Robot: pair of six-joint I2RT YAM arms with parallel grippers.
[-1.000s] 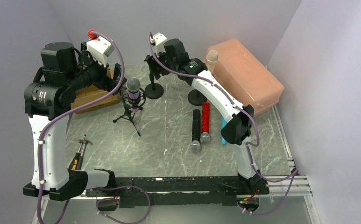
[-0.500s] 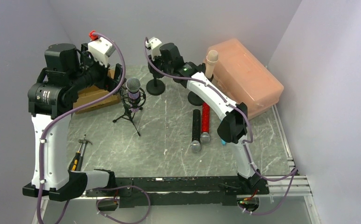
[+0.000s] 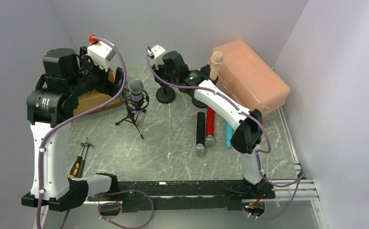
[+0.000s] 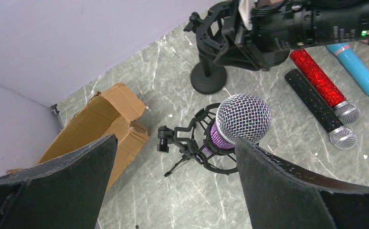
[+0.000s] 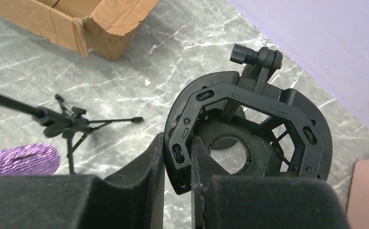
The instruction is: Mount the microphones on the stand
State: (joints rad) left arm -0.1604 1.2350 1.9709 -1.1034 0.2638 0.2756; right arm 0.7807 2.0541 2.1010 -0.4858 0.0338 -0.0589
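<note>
My right gripper (image 5: 177,143) is shut on the rim of an empty black shock-mount stand (image 5: 249,124), whose round base (image 3: 165,95) rests on the table. In the top view that right gripper (image 3: 165,71) is at the back centre. The glittery purple microphone (image 4: 243,117) sits in a tripod stand (image 3: 133,119). My left gripper (image 4: 175,140) hangs open above and just left of it, holding nothing. The peach microphone (image 3: 216,59) stands upright in another stand. The black (image 3: 200,133), red (image 3: 210,125) and light blue (image 3: 228,134) microphones lie side by side on the table.
An orange-pink plastic bin (image 3: 251,76) fills the back right corner. A torn cardboard box (image 3: 94,98) lies at the back left under my left arm. A hammer and a screwdriver (image 3: 79,160) lie by the left arm's base. Walls close in on the left, back and right.
My right gripper has closed on the shock-mount ring. The stand's base has shifted slightly right and nearer. The left arm has barely moved.
</note>
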